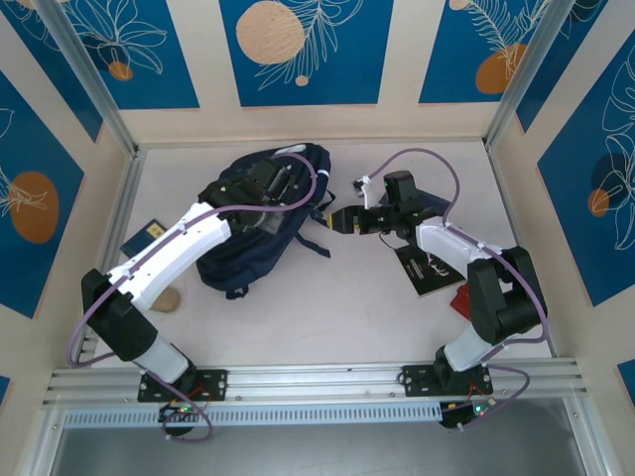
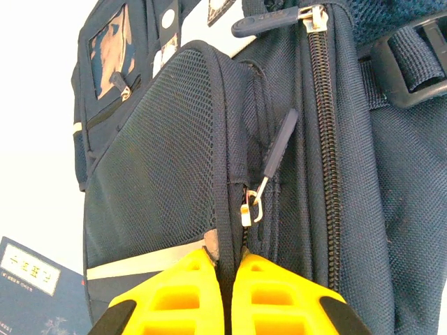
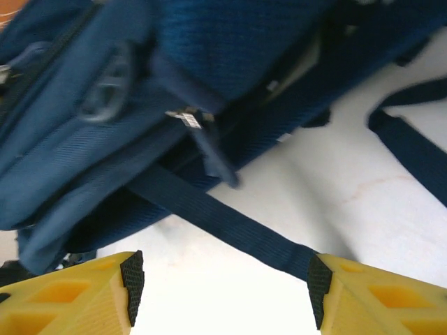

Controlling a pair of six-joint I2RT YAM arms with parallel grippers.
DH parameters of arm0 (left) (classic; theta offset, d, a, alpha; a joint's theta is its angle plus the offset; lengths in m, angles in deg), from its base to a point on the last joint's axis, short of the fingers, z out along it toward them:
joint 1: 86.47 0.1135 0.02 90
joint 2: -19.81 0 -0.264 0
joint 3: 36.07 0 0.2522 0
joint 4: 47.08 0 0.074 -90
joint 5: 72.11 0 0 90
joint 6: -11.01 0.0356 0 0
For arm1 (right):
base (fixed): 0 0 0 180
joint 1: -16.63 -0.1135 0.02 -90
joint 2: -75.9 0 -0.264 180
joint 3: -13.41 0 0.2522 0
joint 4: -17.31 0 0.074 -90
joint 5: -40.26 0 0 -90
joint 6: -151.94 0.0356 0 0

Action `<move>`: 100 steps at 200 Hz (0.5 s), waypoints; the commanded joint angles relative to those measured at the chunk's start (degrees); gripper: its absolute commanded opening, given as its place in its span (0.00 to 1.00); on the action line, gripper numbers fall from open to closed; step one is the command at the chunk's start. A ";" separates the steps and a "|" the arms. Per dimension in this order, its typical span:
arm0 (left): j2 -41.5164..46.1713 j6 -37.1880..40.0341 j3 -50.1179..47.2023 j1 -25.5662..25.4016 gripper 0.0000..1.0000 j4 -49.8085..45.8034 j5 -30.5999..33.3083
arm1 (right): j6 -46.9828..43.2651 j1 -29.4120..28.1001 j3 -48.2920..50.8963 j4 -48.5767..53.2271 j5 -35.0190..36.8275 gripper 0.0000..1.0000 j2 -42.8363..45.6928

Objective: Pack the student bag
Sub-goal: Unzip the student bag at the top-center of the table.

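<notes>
Left jaws pinch student bag (image 2: 160, 160) — right jaws open.

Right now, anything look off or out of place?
Nothing spilled or damaged. One oddity: the left tool is shut on the mesh-pocket seam of the student bag, while the zipper pull just beyond lies free. The right tool is open over a loose strap.
</notes>
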 commanded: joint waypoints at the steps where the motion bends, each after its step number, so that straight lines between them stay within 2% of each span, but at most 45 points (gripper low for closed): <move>1: 3.14 0.00 1.03 0.61 0.00 5.03 0.44 | -1.81 -0.94 -0.36 -5.03 -4.30 0.64 -1.83; 23: 2.83 -0.68 1.03 0.70 0.00 5.06 0.44 | -0.74 -0.96 -1.40 -6.72 -5.88 0.62 -3.68; 63: 2.68 -1.44 0.77 0.80 0.00 4.78 0.62 | -1.29 -0.93 -4.14 -6.14 -4.70 0.53 -8.51; 74: 2.68 -1.64 0.77 0.89 0.00 4.79 0.29 | -1.27 -0.89 -4.58 -6.27 -4.80 0.47 -9.48; 100: 2.62 -1.86 0.77 0.93 0.00 4.70 0.23 | -0.96 -0.80 -4.72 -6.80 -4.77 0.45 -10.20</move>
